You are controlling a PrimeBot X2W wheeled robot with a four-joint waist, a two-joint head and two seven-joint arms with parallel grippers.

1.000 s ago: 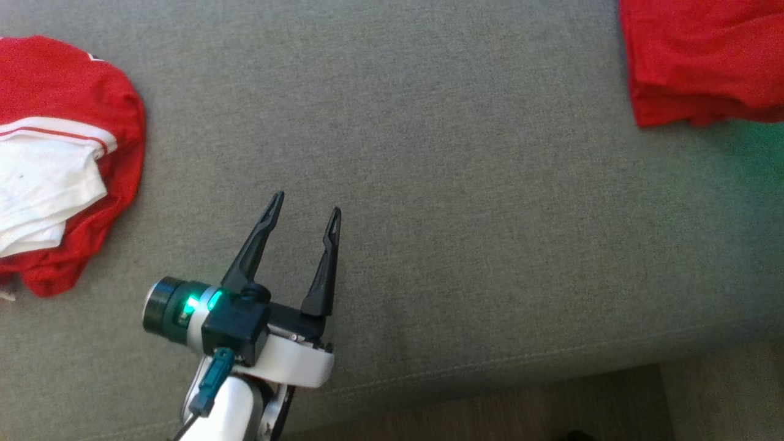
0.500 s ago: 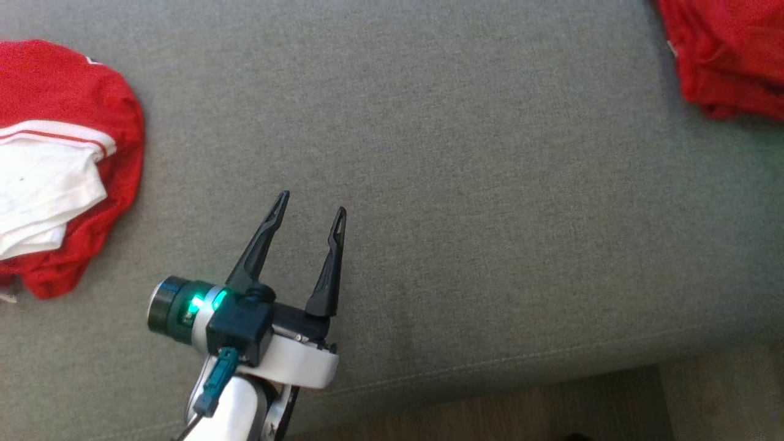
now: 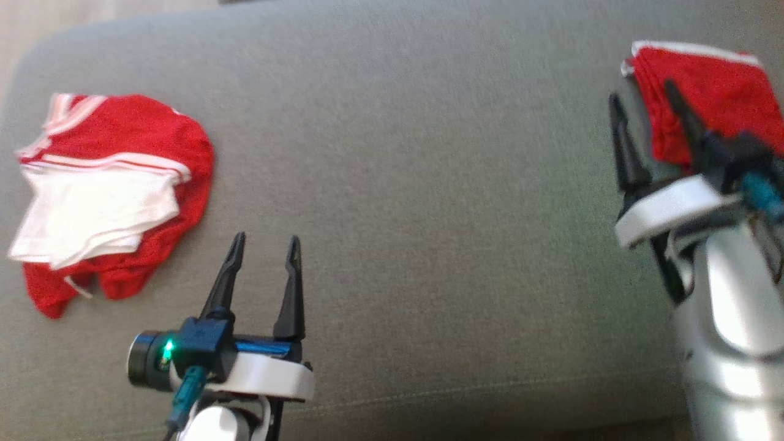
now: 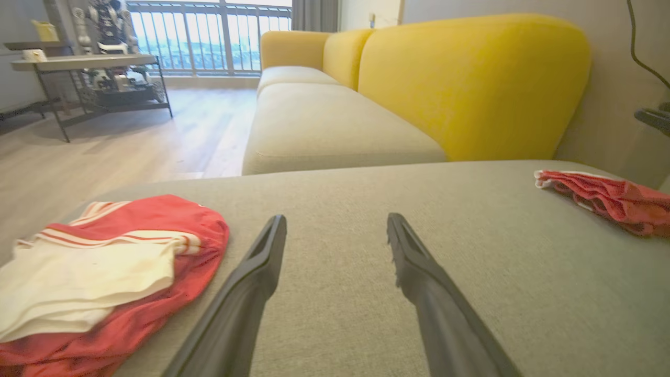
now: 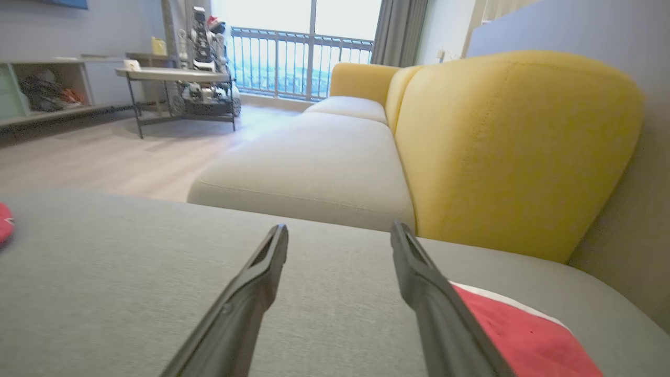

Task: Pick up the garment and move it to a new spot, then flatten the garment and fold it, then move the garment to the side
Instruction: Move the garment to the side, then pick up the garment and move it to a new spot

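While the folded red garment with a white-edged hem lies at two o'clock in the head view, at the far right of the broad grey fabric cushion, the right gripper sits at three o'clock with its fingers spread. One finger is over bare grey and the other over the garment's near edge. The right wrist view shows plain cushion between those fingers, with the red cloth at five o'clock beside one of them; whether they touch is unclear. At seven o'clock, the left gripper hangs with fingers apart and empty. A crumpled red-and-white clothing heap lies at nine o'clock, well apart from the garment. The wrist views add the room beyond: a yellow-backed sofa at one o'clock and a pale wooden floor at ten.
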